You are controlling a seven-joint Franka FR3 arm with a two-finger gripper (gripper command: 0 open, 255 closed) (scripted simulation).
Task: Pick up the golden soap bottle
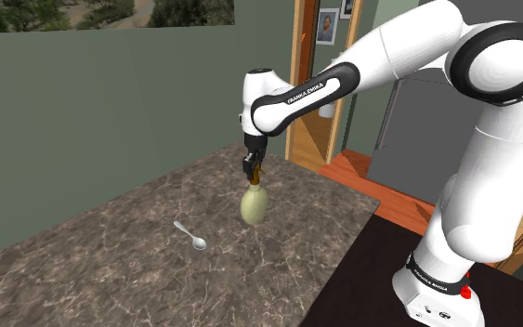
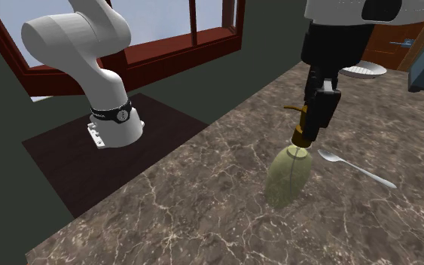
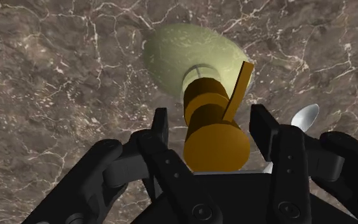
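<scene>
The counter (image 1: 111, 269) is a dark brown stone slab veined with pale lines, like marble. A pale green bottle (image 1: 254, 204) with a golden pump top stands upright on it. A small silver spoon (image 1: 190, 236) lies flat near the bottle, not touching it. In the second exterior view, a white dish (image 2: 362, 71) sits farther along the same slab.
</scene>
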